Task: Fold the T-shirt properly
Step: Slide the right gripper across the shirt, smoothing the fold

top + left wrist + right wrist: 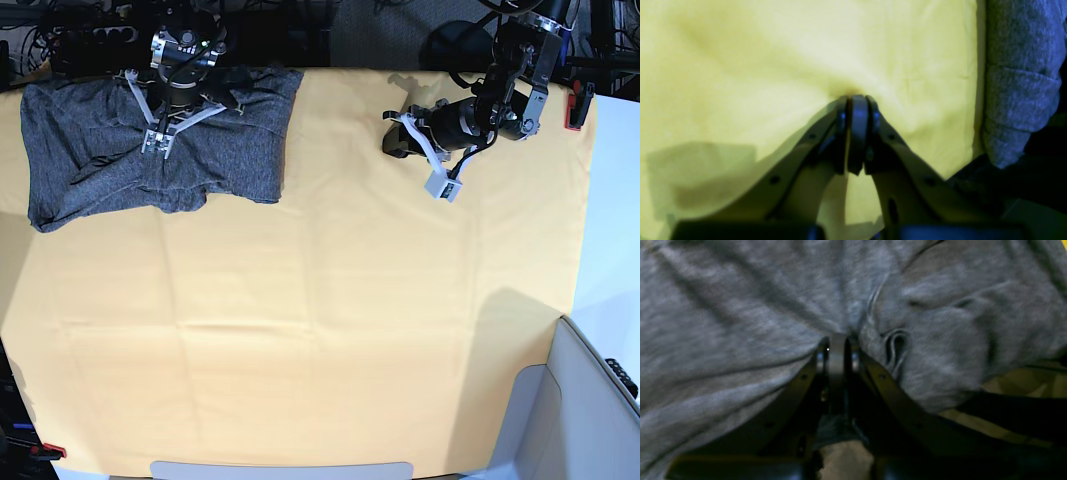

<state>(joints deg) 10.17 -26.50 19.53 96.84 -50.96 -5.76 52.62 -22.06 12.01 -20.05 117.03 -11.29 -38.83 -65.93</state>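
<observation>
The T-shirt [110,160] is a heathered dark-grey knit, lying bunched and creased at the far left of the yellow-covered table [330,300]. My right gripper [157,146] sits on its middle. In the right wrist view the right gripper [836,340] is shut, and folds of the T-shirt [740,323] run in toward its tips, so fabric looks pinched. My left gripper [441,186] is far right, away from the shirt. In the left wrist view the left gripper [858,98] is shut with its tips on the yellow cloth [756,66], whose creases meet there.
A strip of grey knit fabric [1020,83] fills the right edge of the left wrist view; I cannot tell what it belongs to. A pale grey bin [585,410] stands at the front right corner. A red clamp [573,110] sits at the table's right edge.
</observation>
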